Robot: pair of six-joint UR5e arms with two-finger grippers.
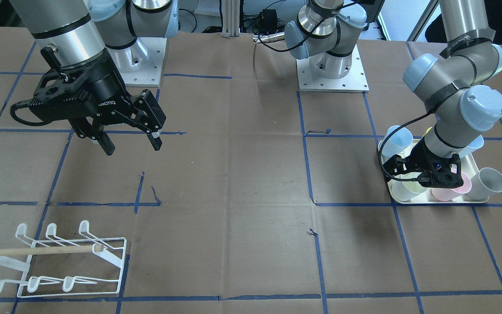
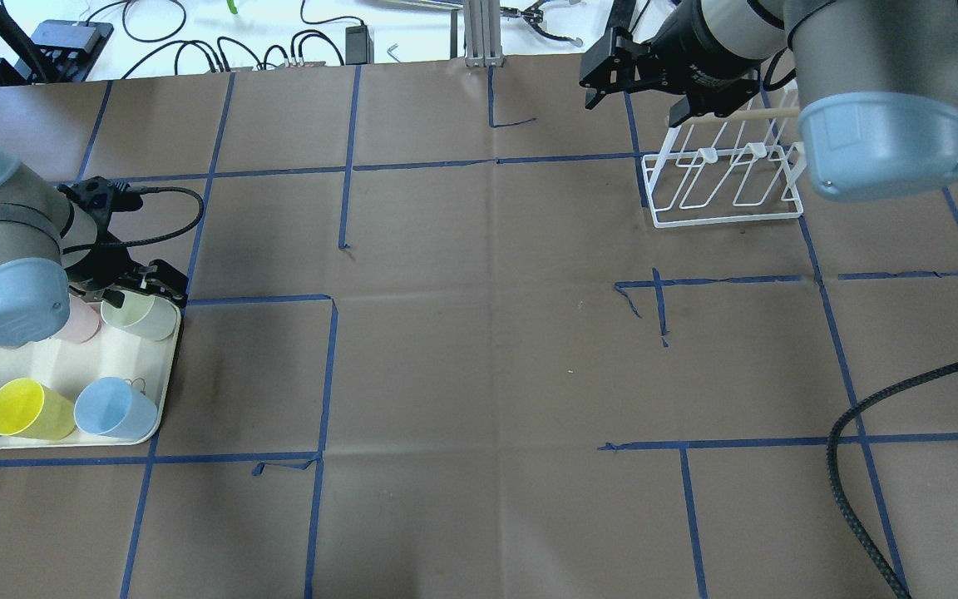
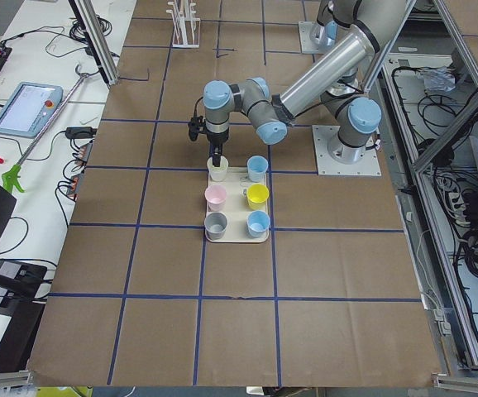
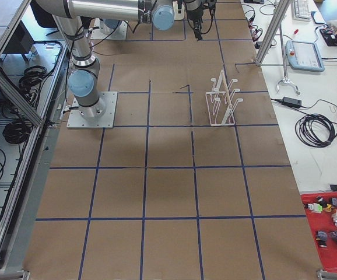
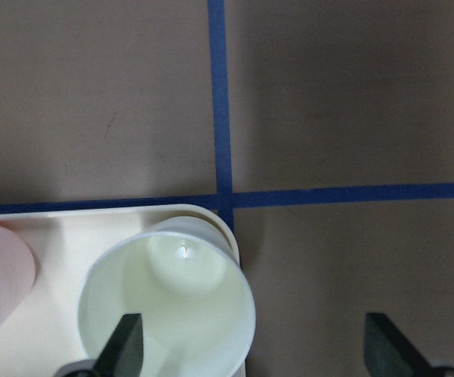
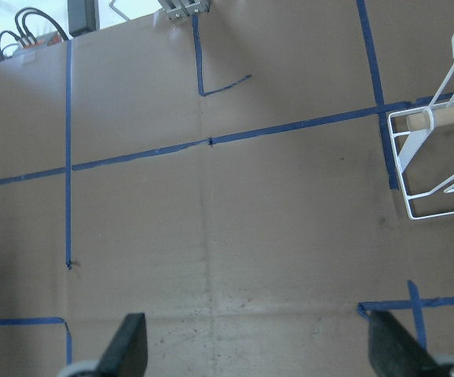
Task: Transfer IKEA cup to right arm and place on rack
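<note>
A pale green IKEA cup [image 5: 168, 310] stands at the corner of a cream tray [image 2: 46, 362], also seen as the cup [image 2: 142, 314]. My left gripper [image 5: 254, 345] is open just above it. One finger [image 5: 122, 345] hangs over the cup's mouth and the other is outside, over the table. My right gripper [image 1: 132, 146] is open and empty, held well above the table. The white wire rack [image 1: 59, 261] with its wooden dowel stands free on the paper, also seen as the rack [image 2: 724, 175], near the right arm's side.
The tray also holds a pink cup [image 2: 80, 320], a yellow cup [image 2: 26, 409], two blue cups [image 2: 113, 409] and a grey cup [image 1: 490, 181]. Both arm bases [image 1: 331, 69] stand at the robot's edge. Cables [image 2: 221, 50] lie beyond the far edge.
</note>
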